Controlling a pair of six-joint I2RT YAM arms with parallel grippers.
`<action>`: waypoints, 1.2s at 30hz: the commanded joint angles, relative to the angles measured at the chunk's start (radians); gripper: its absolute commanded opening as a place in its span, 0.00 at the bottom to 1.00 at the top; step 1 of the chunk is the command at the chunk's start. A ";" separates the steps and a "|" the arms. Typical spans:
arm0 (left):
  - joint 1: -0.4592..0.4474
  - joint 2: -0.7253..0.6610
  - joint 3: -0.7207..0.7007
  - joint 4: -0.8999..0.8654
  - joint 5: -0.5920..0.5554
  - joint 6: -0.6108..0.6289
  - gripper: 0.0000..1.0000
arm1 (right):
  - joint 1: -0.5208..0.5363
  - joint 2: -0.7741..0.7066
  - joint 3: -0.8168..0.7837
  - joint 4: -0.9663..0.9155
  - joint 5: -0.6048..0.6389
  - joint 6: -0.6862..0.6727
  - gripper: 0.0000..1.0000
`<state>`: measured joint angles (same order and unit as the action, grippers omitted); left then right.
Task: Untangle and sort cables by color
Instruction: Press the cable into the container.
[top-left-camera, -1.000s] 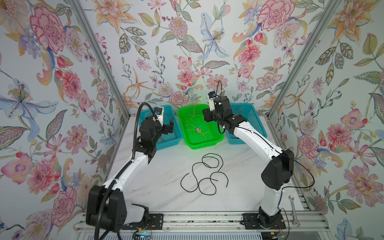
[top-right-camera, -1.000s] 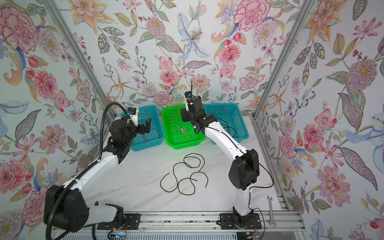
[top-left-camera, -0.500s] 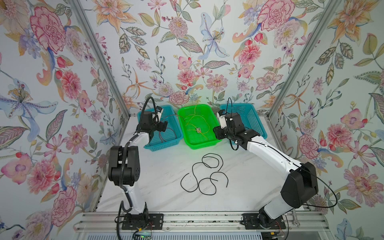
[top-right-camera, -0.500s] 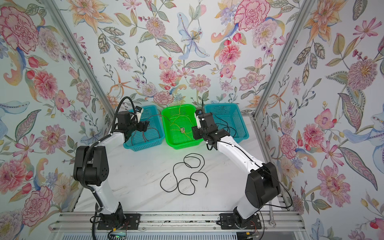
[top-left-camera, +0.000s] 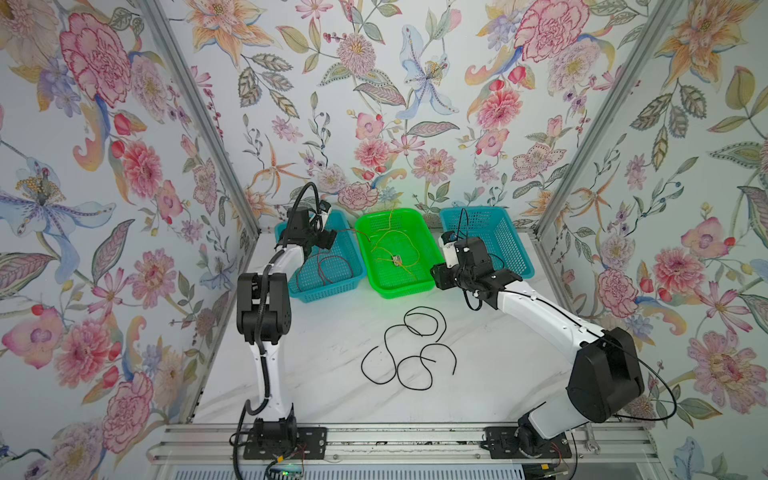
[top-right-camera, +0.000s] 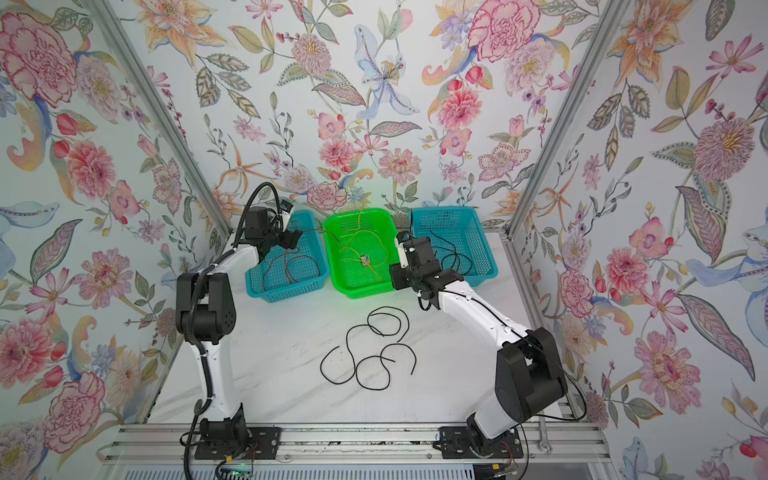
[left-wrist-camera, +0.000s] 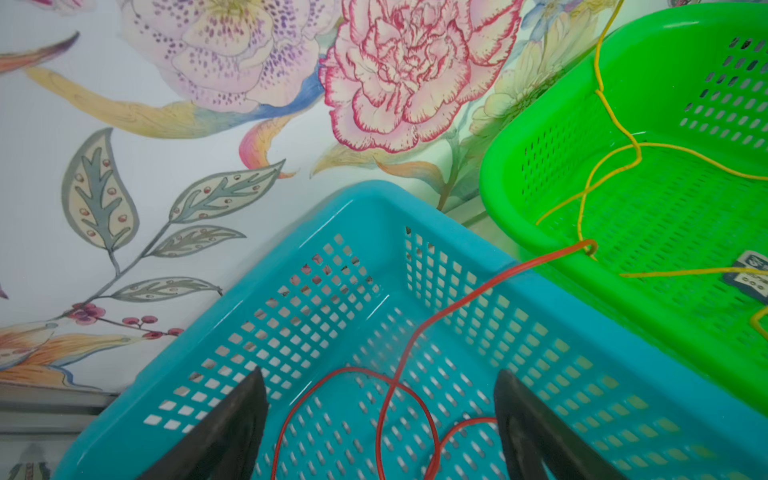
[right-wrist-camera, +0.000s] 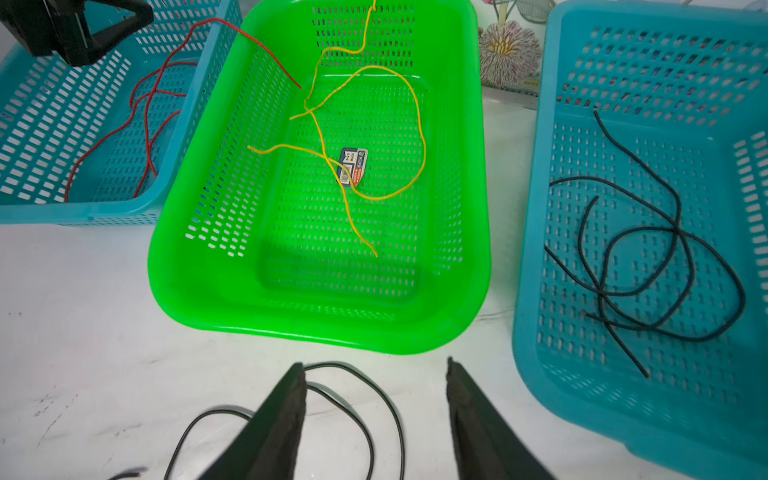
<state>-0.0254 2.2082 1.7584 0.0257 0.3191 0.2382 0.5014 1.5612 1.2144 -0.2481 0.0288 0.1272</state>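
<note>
Several loose black cables (top-left-camera: 409, 349) (top-right-camera: 368, 351) lie looped on the white table. Red cables (left-wrist-camera: 399, 399) (top-left-camera: 328, 266) rest in the left teal basket (top-left-camera: 316, 297), and one red end reaches over the rim into the green basket (top-left-camera: 399, 293). Yellow cables (right-wrist-camera: 374, 124) lie in the green basket. More black cables (right-wrist-camera: 644, 257) sit in the right teal basket (top-left-camera: 521, 253). My left gripper (left-wrist-camera: 379, 372) (top-left-camera: 326, 241) hangs open over the left basket, with red loops beneath it. Open and empty, my right gripper (right-wrist-camera: 374, 363) (top-left-camera: 440, 276) hovers by the green basket's front right corner, over a black loop.
A small printed label (right-wrist-camera: 353, 166) lies in the green basket among the yellow cables. Floral walls close in the left, back and right. A metal rail (top-left-camera: 395, 436) runs along the front, and a wrench (top-left-camera: 590, 442) lies at its right end.
My right gripper came down from above the green basket to its front right corner. The left arm came forward and down while its gripper stayed over the left basket.
</note>
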 joint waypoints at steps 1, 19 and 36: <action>-0.001 0.050 0.060 -0.101 0.019 0.059 0.87 | -0.009 -0.030 -0.023 0.034 -0.015 0.017 0.55; -0.004 0.221 0.266 -0.224 0.046 0.048 0.60 | -0.011 0.005 -0.040 0.047 -0.035 0.029 0.54; -0.004 0.185 0.228 -0.229 0.096 0.037 0.23 | 0.002 0.001 -0.072 0.056 -0.035 0.038 0.53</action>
<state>-0.0254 2.4180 1.9945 -0.1879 0.3752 0.2779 0.4953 1.5578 1.1599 -0.2047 0.0032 0.1513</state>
